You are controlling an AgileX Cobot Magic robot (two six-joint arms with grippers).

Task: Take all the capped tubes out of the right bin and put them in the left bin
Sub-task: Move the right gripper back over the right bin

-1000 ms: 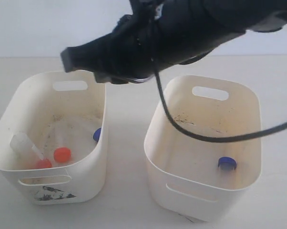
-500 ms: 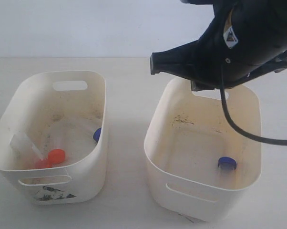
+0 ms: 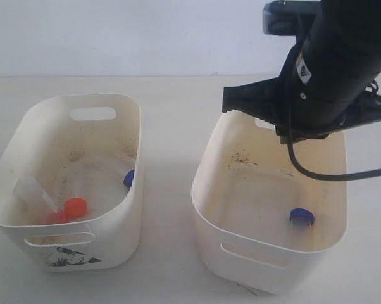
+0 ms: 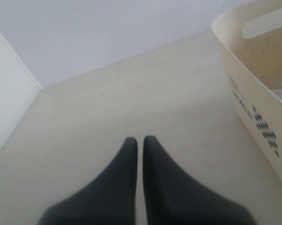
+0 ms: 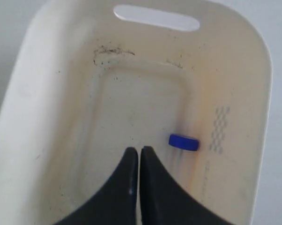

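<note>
One capped tube with a blue cap (image 3: 301,216) stands in the right bin (image 3: 206,190), near its right wall; the blue-capped tube (image 5: 183,141) lies just beyond my right fingertips. My right gripper (image 5: 139,150) is shut and empty, hanging above the bin floor. The black right arm (image 3: 317,82) covers the bin's far end. The left bin (image 3: 137,145), with a dark smudge (image 3: 67,256) on its front, holds two orange caps (image 3: 75,205) (image 3: 56,217) and a blue cap (image 3: 128,178). My left gripper (image 4: 140,139) is shut over bare table, out of the exterior view.
A cream bin wall (image 4: 253,98) with a dotted diamond print stands to one side of the left gripper. A black cable (image 3: 304,171) loops from the right arm over the right bin. A white wall (image 3: 114,31) backs the table.
The right arm has swung from above the left bin across to the right bin's far end. One orange-capped tube in the left bin has shifted slightly.
</note>
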